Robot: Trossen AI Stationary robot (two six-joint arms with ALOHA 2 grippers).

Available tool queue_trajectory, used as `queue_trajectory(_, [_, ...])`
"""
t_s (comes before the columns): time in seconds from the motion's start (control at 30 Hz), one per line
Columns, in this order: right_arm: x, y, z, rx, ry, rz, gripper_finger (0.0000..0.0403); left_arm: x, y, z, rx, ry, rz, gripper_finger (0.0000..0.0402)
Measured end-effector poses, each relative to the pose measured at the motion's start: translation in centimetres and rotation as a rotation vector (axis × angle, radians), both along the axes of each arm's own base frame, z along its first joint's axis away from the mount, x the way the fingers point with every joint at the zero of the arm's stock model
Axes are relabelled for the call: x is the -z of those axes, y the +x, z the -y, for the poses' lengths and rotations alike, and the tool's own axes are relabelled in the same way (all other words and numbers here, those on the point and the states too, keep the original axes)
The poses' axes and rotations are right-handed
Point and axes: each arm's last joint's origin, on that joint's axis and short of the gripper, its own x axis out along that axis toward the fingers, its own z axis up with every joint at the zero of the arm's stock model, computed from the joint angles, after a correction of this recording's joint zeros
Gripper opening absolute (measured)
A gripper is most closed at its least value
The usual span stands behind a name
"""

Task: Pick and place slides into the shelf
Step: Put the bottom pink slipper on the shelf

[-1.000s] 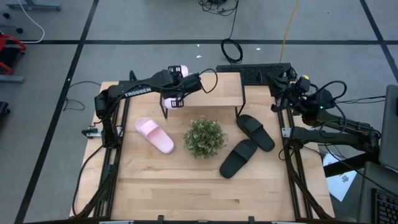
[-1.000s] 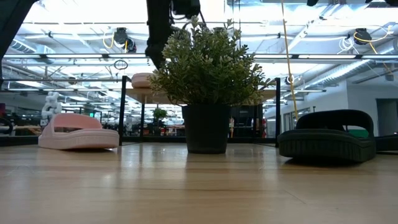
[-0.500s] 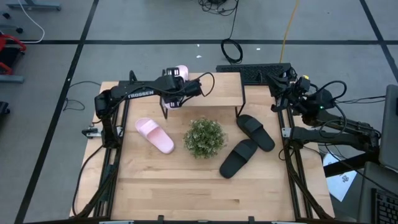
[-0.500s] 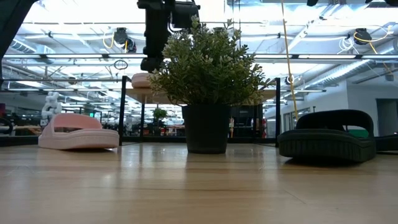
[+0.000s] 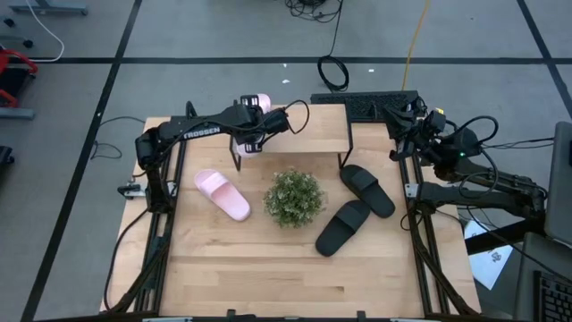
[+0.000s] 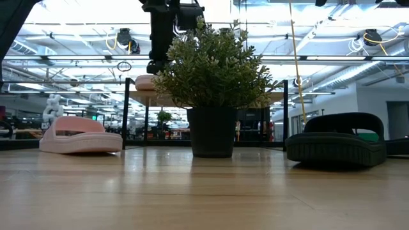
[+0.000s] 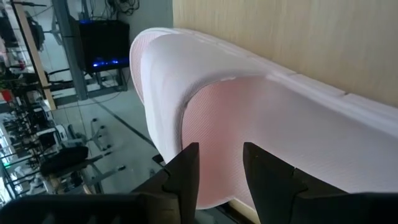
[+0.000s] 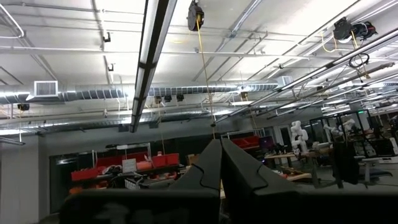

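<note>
Since the earlier frames the left arm has barely moved, its left gripper (image 5: 253, 134) still hovering over the shelf's left end. In the left wrist view its jaws stand slightly parted with nothing between them, the fingers (image 7: 186, 174) poised just above the pink slide on the shelf (image 7: 261, 118) but not gripping it. That slide lies on the plank's left end, partly overhanging the far edge in the high view. The second pink slide (image 5: 222, 194) rests on the tabletop (image 5: 268, 268) in front of the shelf's left side, well apart from the gripper. Two black slides lie on the tabletop to the right: one black slide (image 5: 366, 190) near the shelf's right leg, the other black slide (image 5: 343, 227) just in front of it, the two touching or nearly so. A potted plant (image 5: 293, 198) stands between the pink and black slides. The right gripper (image 8: 219, 171) waits off the tabletop's right rear corner, pointing up toward the ceiling, jaws closed and empty.
</note>
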Motion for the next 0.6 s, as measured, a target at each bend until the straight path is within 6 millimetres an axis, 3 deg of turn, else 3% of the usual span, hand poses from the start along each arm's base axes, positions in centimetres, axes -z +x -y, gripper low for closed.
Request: queue_trajectory(0.6, [0.0, 0.0, 0.0, -0.012, 0.015, 0.010, 0.0000, 1.0, -0.6, -1.1, -0.015, -0.011, -0.028, 0.0130])
